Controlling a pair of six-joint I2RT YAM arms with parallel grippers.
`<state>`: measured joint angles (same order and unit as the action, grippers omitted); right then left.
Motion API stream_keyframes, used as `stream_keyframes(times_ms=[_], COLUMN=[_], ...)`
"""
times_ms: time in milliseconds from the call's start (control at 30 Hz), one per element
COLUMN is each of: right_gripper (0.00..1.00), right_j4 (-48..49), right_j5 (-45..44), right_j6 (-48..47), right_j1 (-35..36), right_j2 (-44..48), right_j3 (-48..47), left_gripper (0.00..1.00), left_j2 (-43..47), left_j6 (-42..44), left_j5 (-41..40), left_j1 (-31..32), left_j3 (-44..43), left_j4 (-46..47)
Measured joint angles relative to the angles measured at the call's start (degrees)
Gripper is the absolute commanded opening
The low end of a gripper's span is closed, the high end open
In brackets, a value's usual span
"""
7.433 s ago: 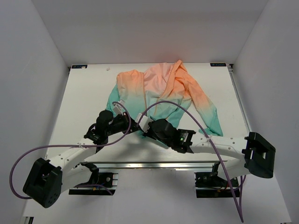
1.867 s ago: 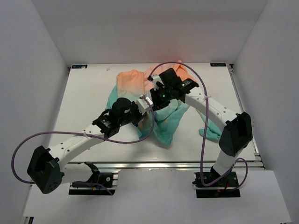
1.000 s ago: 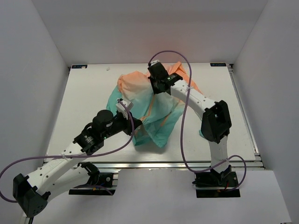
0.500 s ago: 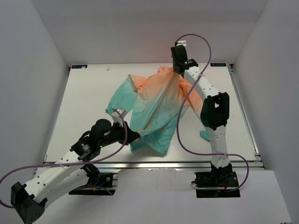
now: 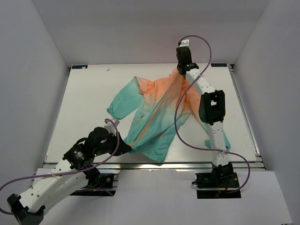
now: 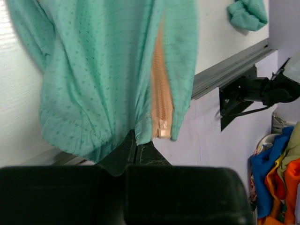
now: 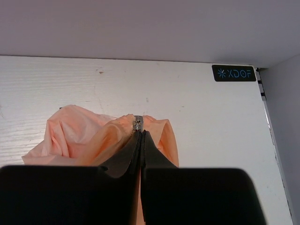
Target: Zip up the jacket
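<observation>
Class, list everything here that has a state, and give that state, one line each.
jacket: pulled out long between the two grippers.
zipper: closed along the part that shows.
zipper slider: up at the peach end.
left gripper: shut on the jacket, at its teal end.
right gripper: shut on the jacket, just below the slider.

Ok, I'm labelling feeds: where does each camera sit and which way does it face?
Top external: fixed above and behind the robot, looking down on the table; both arms show, the jacket stretched between left claw and right claw.
Left wrist: rides that arm, looking past its shut claw at the teal hem and zipper.
Right wrist: rides that arm, looking past its shut claw towards the back wall.
Shared: both wrist views see the jacket, at opposite ends.
</observation>
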<state>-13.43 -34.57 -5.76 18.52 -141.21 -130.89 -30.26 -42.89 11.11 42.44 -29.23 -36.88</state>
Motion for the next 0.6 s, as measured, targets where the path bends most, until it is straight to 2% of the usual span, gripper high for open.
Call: stream_keyframes(times_ms=[233,267,300,333,367,400,600], right_gripper=[0.00,0.12,0.35,0.88,0.89,0.89,0.89], right_j4=[2.1,2.8,3.8,5.1,5.3,5.7,5.2], right_j5=[2.6,4.3,6.2,9.4,11.8,14.7,27.0], right_j6=[-2.9,-3.0,-2.9,-2.4,-2.1,-1.8,4.9], right_j1=[0.2,0.2,0.1,-0.1,-0.2,-0.6,-2.0], right_j2=[-1.6,-1.3,-0.6,1.1,2.6,4.1,18.1], right_j3=[-0.4,0.4,2.1,5.8,8.9,11.7,27.5], left_gripper=[0.00,0.03,0.40,0.68,0.93,0.98,0.98], left_j2=[-0.7,-0.8,-1.3,-1.8,-2.5,-3.2,-7.6], left_j6=[-2.3,-2.4,-2.4,-2.0,-1.8,-2.0,-0.9], left_j5=[-0.9,-0.9,-0.8,-0.7,-0.3,-0.1,-0.7], left_j1=[0.0,0.0,0.0,0.1,0.1,0.2,0.2], left_j3=[0.0,0.0,0.0,-0.2,-0.5,-0.9,-9.7], left_j4=[-2.4,-2.5,-2.9,-3.5,-4.5,-5.5,-13.3])
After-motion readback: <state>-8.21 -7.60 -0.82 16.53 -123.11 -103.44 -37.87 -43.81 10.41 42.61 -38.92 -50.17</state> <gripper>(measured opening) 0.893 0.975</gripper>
